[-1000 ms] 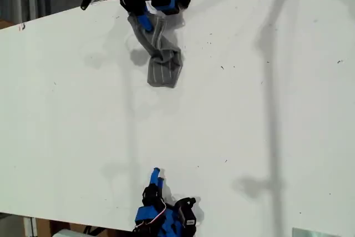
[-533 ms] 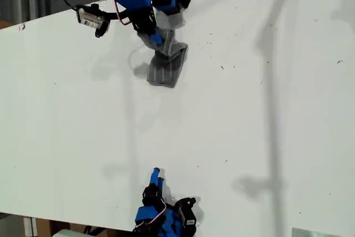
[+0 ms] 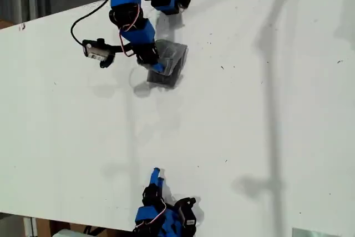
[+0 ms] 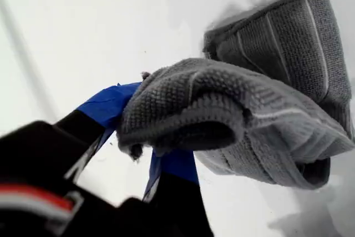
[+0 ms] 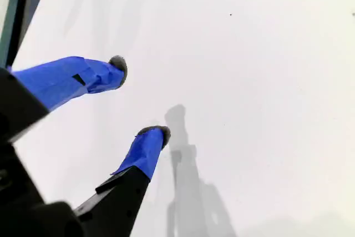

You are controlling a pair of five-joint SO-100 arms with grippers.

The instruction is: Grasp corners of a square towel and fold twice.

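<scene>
Exterior view: towel (image 3: 169,65) lay bunched and folded on the white table (image 3: 249,115) near the top edge, with my first gripper (image 3: 157,68) lowered onto its nearer edge; my second gripper (image 3: 156,174) rested near the bottom edge, well apart from the cloth. First wrist view: blue jaws of my first gripper (image 4: 145,131) clamped on a gathered fold of the towel (image 4: 249,109), striped remainder lying on the table beyond. Second wrist view: my second gripper (image 5: 137,104) held its jaws apart over bare table (image 5: 266,81), nothing between them.
</scene>
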